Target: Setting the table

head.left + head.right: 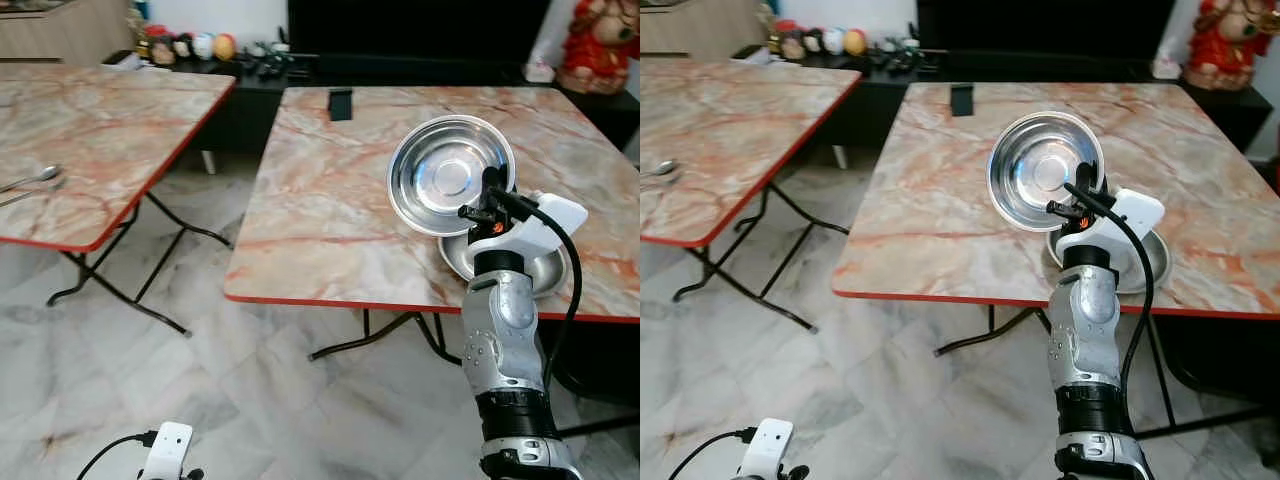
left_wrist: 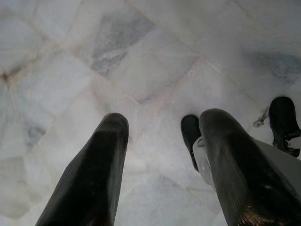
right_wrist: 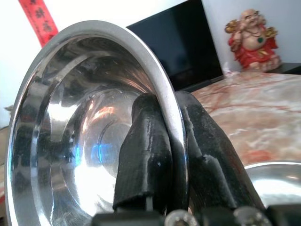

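Note:
My right gripper [image 1: 490, 183] is shut on the rim of a steel bowl [image 1: 450, 174], holding it tilted on edge above the near right part of the marble table [image 1: 330, 200]. In the right wrist view the two black fingers [image 3: 146, 155] pinch the steel bowl's [image 3: 75, 136] rim. Another steel bowl [image 1: 550, 268] rests on the table right behind the wrist. My left gripper [image 2: 160, 155] hangs low over the marble floor, open with nothing between its fingers. Two spoons [image 1: 30, 183] lie on the left table [image 1: 110, 130].
A black phone-like object [image 1: 341, 104] lies at the far edge of the right table. A gap of floor separates the two folding tables. A dark TV cabinet with figurines [image 1: 190, 46] runs along the back; a red statue [image 1: 600, 45] stands at the far right.

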`<state>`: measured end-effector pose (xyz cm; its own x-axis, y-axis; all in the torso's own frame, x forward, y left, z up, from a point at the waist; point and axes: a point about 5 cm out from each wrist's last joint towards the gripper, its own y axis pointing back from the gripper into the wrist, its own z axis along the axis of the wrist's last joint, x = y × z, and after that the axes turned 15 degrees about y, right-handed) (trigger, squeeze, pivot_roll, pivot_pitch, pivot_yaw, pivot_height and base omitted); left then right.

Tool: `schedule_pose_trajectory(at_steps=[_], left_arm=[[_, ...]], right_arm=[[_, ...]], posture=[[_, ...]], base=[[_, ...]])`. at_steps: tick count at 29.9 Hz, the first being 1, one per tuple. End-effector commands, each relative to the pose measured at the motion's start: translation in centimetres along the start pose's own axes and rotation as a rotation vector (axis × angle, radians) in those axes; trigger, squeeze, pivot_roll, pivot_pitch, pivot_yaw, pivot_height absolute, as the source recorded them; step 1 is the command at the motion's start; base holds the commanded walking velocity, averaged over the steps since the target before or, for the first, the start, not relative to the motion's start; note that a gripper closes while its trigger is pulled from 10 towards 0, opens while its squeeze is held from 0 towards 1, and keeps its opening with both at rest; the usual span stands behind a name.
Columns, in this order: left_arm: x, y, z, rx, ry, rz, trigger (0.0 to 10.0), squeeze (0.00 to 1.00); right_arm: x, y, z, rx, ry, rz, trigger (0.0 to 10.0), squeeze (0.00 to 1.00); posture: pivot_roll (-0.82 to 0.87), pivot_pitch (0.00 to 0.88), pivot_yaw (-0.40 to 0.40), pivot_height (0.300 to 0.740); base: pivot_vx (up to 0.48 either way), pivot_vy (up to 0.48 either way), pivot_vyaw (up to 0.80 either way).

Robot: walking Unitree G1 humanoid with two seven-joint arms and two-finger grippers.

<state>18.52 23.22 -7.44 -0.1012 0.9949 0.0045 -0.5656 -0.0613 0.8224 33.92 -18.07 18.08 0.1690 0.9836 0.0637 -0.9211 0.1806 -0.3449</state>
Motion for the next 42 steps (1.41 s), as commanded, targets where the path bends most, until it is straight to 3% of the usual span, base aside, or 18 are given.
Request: schedule_pose_trajectory(at_steps=[1,30,42], left_arm=[[0.34,0.07,-0.15,0.009,-0.001,0.006,10.0,0.00],[0.26,0.03,0.03,0.003,0.035,0.009,10.0,0.00],[0.13,-0.01,0.12,0.002,0.038,0.006,10.0,0.00]], right_arm=[[0.10,-0.20,0.30,-0.007,0.010,0.007,10.0,0.00],[0.62,-0.25,0.15,-0.001,0.000,0.015,10.0,0.00],[0.31,-0.22,0.23,-0.009,0.004,0.007,10.0,0.00]], posture=[[0.01,0.000,0.014,0.740],[0.03,0.000,0.001,0.740],[0.02,0.000,0.002,0.740]], base=[[0.000,0.000,-0.71],[0.041,0.000,-0.69],[0.000,0.000,0.00]])
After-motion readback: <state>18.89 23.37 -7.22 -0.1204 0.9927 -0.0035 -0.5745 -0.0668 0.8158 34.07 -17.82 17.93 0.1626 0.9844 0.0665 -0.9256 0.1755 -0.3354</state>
